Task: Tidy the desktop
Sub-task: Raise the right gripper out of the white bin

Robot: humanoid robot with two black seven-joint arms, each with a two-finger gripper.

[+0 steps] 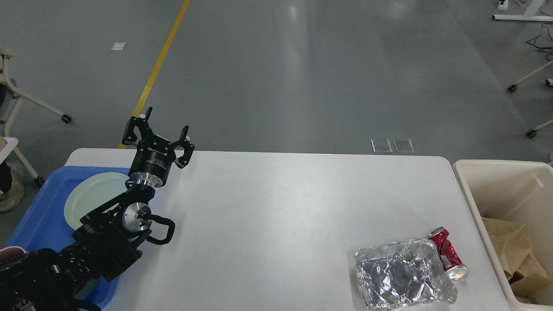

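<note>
White and matte, the table (276,207) fills the lower half of the head view. Landmark: the blue tray (41,216) at its left edge, holding a pale green plate (93,194). Just right of the tray, the left gripper (166,129) points level toward the table's far edge, fingers spread apart and empty. Far right of the tray lie a crumpled foil container (399,274) and, touching it, a crushed red can (449,255). Beyond them stands a cream bin (497,172) with brown paper (514,246) inside.

Tray (39,216) left on desktop (276,207) — bin (488,172) right.
</note>
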